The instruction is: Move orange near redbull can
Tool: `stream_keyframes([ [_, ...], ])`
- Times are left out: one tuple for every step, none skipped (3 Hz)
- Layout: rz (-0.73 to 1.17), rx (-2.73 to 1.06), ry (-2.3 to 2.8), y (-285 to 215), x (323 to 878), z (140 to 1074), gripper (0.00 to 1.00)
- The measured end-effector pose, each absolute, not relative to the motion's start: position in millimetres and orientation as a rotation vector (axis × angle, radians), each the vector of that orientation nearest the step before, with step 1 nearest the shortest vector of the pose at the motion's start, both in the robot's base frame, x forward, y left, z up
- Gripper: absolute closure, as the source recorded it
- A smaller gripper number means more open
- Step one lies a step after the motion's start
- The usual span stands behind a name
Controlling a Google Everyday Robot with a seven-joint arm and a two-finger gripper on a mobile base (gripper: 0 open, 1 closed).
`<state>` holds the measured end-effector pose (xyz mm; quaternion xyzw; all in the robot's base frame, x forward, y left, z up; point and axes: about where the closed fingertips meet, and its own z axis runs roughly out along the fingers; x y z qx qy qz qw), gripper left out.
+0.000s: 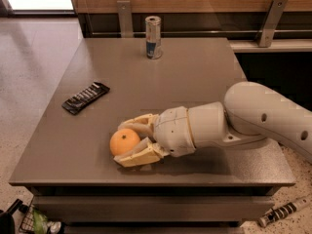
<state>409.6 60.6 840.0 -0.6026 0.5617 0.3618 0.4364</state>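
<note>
The orange [125, 141] rests on the grey table [195, 82] near its front edge, left of centre. My gripper [121, 144] reaches in from the right, low over the table, with one cream finger [136, 123] behind the orange and the other [136, 156] in front of it, both against its skin. The redbull can [153, 37] stands upright at the table's far edge, well apart from the orange and the gripper.
A flat black snack bar wrapper [86, 97] lies on the table's left side. My white arm [263, 113] spans the right front of the table. A wood panel with metal brackets [270, 13] runs behind the table. Floor lies to the left.
</note>
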Motion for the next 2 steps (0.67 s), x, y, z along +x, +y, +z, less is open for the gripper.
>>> stream_keyframes([
  [0.906, -1.498, 1.396, 57.4, 418.5, 845.2, 1.0],
  [0.92, -1.472, 1.406, 41.6, 446.8, 858.2, 1.0],
])
